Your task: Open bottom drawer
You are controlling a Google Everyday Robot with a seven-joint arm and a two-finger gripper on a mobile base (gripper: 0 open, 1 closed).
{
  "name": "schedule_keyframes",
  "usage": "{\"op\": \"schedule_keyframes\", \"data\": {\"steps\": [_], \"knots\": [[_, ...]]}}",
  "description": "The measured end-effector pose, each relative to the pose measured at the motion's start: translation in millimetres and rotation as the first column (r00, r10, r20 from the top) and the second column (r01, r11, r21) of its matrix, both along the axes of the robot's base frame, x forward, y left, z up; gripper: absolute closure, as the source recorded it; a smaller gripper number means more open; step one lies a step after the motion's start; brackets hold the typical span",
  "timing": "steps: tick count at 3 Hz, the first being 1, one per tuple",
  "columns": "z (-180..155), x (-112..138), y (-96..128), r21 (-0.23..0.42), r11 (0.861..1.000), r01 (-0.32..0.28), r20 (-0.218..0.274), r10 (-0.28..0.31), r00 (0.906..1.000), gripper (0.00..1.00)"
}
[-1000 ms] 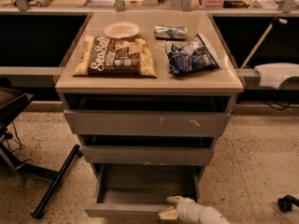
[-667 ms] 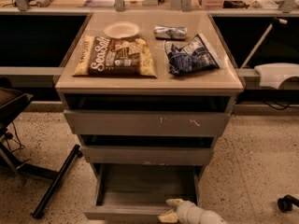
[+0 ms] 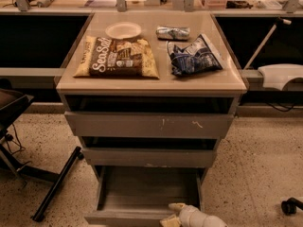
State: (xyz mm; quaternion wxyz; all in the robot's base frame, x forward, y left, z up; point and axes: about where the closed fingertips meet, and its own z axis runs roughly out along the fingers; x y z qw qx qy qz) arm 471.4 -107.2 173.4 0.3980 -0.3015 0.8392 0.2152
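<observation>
Bottom drawer at 6 o'clock, standing well out, shallow inside bare. Gripper at its front edge, 5 o'clock (apart or clamped: cannot tell). Risk: off-centre pull skews drawer, jams runners, or overpull drops it out.

Lowest in the stack, down at floor level: bottom drawer. Sits pulled well out toward the camera, clear of the two grey fronts above. Shows a shallow grey tray, side walls running straight back into the cabinet. Presents a plain, flat, handleless grey front, partly cut off by the lower edge of view. Meets the pale gripper at that front's top edge, right of centre.
</observation>
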Motion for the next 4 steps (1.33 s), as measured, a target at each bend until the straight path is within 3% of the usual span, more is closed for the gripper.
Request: {"op": "schedule_keyframes", "data": {"steps": [3,4], "knots": [[1.5,-15.3,-2.6,0.0,1.0,0.005,0.0,-0.005,1.0,1.0],[2.3,-30.6,-4.3,-0.002,1.0,0.013,0.003,-0.013,0.9999,1.0]]}}
